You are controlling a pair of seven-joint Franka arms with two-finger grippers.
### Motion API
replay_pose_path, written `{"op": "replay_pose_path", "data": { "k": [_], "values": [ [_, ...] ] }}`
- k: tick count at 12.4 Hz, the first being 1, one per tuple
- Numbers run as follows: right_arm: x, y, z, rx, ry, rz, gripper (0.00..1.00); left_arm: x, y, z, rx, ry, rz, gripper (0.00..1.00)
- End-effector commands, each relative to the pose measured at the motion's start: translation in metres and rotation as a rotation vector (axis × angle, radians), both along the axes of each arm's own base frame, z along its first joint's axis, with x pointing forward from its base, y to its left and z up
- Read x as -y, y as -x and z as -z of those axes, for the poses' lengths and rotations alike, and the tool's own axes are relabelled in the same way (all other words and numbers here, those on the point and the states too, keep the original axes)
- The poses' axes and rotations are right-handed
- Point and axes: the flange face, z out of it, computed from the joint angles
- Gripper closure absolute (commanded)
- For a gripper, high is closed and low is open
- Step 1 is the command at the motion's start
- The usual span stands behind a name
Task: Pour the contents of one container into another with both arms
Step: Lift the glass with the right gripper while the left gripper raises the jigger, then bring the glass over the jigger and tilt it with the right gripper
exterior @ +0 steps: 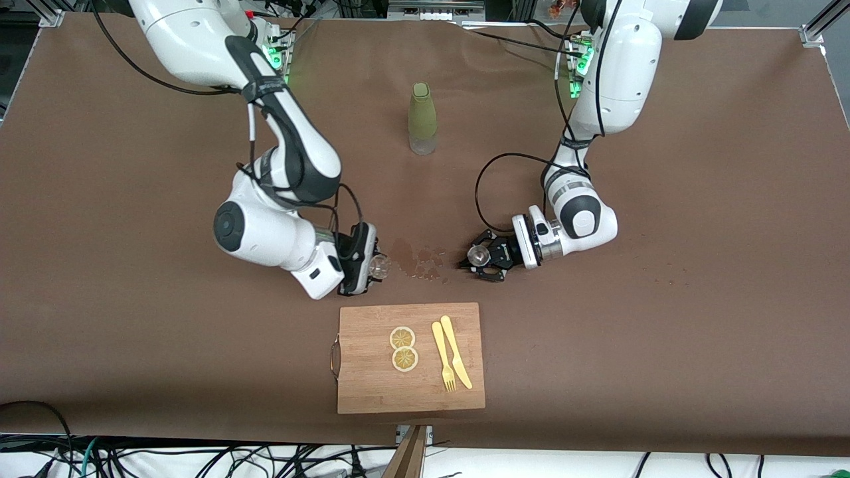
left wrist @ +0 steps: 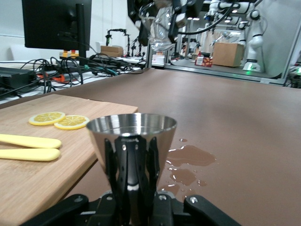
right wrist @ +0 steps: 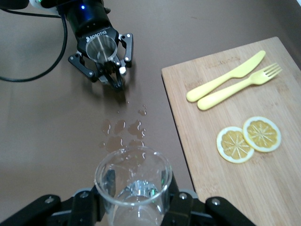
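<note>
Cutting board [exterior: 372, 392] on wet brown table [exterior: 664, 299]; pincers clamped on cup [exterior: 380, 266], jigger [exterior: 477, 253].

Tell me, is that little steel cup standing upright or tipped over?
Upright. The left hand grips the steel jigger with its open mouth facing up and its rim level, beside the spilled puddle.

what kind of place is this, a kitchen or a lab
Likely a robotics lab, not a kitchen: a brown-covered table on an aluminium frame, loose black cables beside a dark monitor, and another white robot arm.
</note>
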Motion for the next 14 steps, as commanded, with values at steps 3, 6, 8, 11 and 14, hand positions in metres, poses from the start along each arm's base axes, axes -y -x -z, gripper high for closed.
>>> {"op": "replay_pose_path", "data": {
  "k": [3,6,8,11,14],
  "values": [
    [-0.040,0.019,-0.020,0.051,0.064,0.012,0.87,0.026,0.013,-0.020,-0.016,0.002,-0.072,1.00],
    [-0.058,0.031,-0.018,0.071,0.130,0.000,0.87,0.035,0.013,-0.030,-0.020,0.028,-0.087,1.00],
    [-0.070,0.040,-0.015,0.071,0.153,0.001,0.87,0.047,0.020,-0.030,-0.028,0.043,-0.097,1.00],
    [-0.082,0.047,-0.015,0.081,0.175,-0.002,0.87,0.063,0.029,-0.026,-0.038,0.054,-0.116,1.00],
    [-0.086,0.049,-0.015,0.111,0.212,-0.008,0.87,0.075,0.038,-0.024,-0.046,0.054,-0.119,1.00]
  ]
}}
